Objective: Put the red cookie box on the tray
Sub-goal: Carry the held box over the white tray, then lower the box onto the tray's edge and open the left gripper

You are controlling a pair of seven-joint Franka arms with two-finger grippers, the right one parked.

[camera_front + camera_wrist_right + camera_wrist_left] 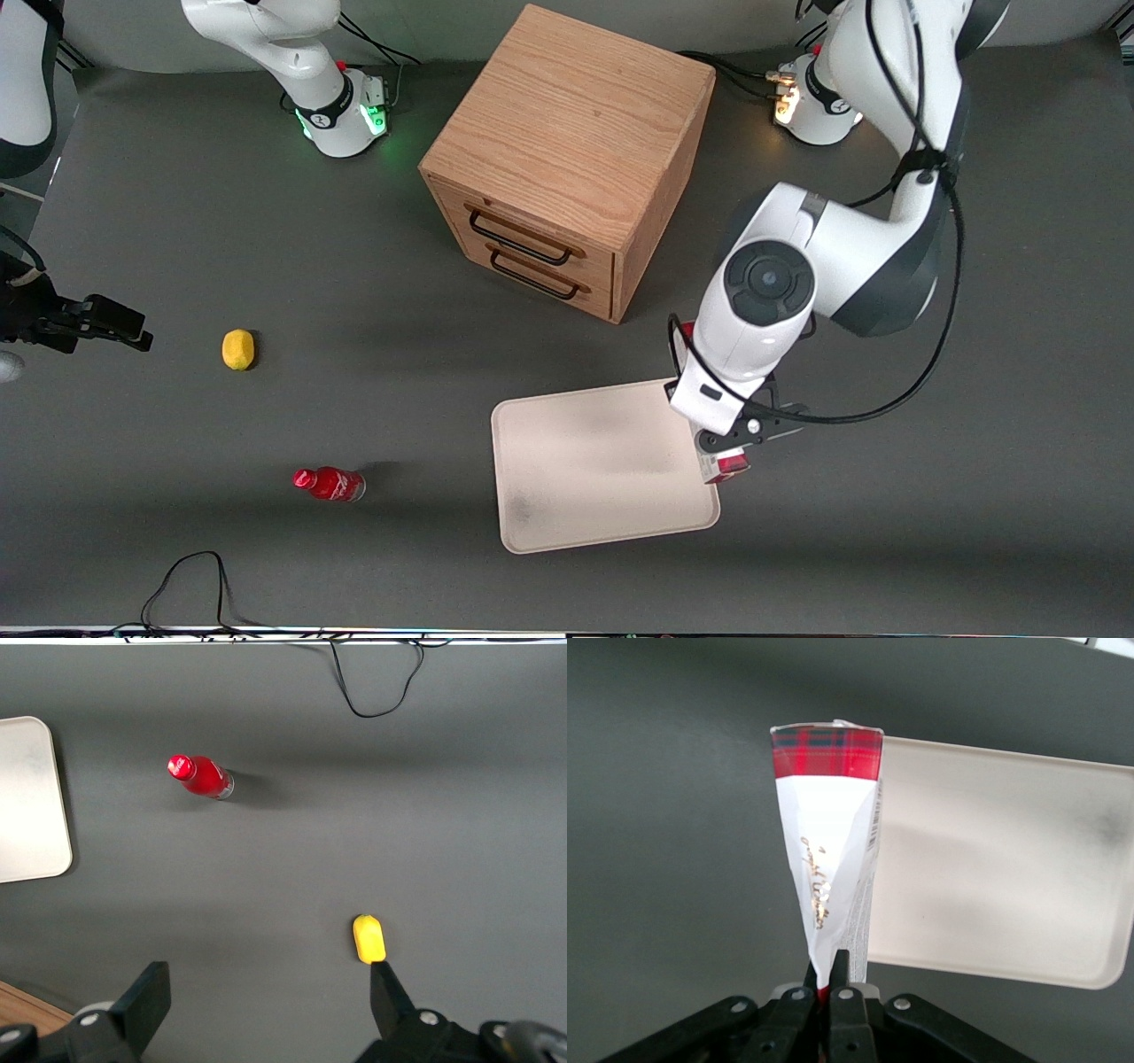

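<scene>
My left gripper [725,443] is shut on the red cookie box [732,464] and holds it at the edge of the tray [594,470] that lies toward the working arm's end of the table. In the front view the arm hides most of the box. In the left wrist view the box [828,833] runs away from the fingers [841,970], showing a white face and a red plaid end. Its long side lies along the cream tray's rim [992,859]. I cannot tell whether the box touches the tray.
A wooden two-drawer cabinet [567,159] stands farther from the front camera than the tray. A small red bottle [330,484] and a yellow object [237,348] lie toward the parked arm's end. A black cable [186,576] loops near the table's front edge.
</scene>
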